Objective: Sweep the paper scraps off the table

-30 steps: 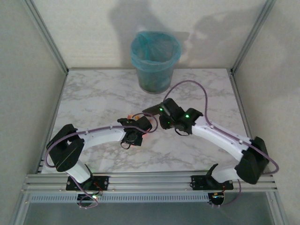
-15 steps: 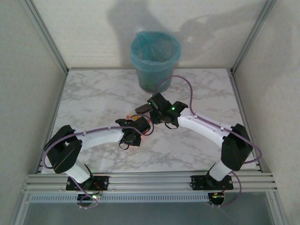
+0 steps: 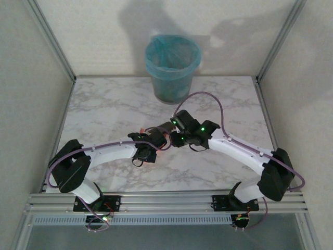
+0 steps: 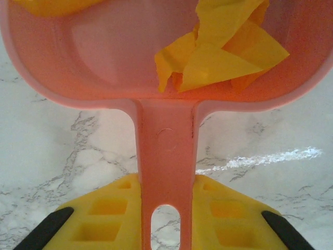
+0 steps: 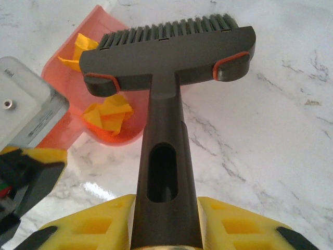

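Note:
My left gripper [image 4: 166, 221] is shut on the handle of the pink dustpan [image 4: 104, 57], held low over the marble table [image 4: 47, 151]. Crumpled orange-yellow paper scraps [image 4: 218, 57] lie inside the pan, with more at its far left corner. My right gripper [image 5: 166, 224] is shut on the dark brush [image 5: 166, 52] by its handle. The bristles point away from me, and the brush head stands over the right rim of the dustpan [image 5: 62, 78], where the paper scraps [image 5: 109, 114] show too. In the top view both grippers meet mid-table, left gripper [image 3: 155, 139] and right gripper [image 3: 176, 131].
A round bin [image 3: 171, 67] with a blue liner stands at the back centre of the table [image 3: 104, 104]. Aluminium rails frame the table, and both arm bases sit on the near rail. The left wrist's grey housing [image 5: 26, 120] is close beside the brush handle.
The right arm swung the brush in toward the dustpan, then drew back a little to the right. The left arm and dustpan have barely moved.

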`<state>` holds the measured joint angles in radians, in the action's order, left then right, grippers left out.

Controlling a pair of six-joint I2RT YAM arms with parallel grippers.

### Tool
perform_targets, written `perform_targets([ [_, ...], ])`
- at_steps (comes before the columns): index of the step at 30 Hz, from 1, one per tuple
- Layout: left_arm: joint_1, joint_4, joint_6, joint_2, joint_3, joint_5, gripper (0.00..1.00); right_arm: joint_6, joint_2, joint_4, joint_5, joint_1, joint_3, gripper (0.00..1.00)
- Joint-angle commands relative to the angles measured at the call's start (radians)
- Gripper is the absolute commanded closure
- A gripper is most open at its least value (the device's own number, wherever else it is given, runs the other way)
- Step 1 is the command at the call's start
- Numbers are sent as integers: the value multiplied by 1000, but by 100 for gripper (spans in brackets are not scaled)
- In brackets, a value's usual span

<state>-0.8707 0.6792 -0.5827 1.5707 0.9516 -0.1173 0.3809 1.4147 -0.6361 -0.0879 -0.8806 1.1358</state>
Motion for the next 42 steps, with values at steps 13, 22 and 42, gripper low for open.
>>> perform_targets([
  [13, -2, -3, -12, -58, -22, -123, 100, 72, -193, 16, -228, -6, -47, 100],
  [22, -5, -91, -5, -111, -56, -165, 100, 87, -217, 131, -254, 23, -141, 100],
  [42, -16, -19, -43, -196, 60, -156, 100, 274, -460, 387, -350, 186, -463, 100],
])
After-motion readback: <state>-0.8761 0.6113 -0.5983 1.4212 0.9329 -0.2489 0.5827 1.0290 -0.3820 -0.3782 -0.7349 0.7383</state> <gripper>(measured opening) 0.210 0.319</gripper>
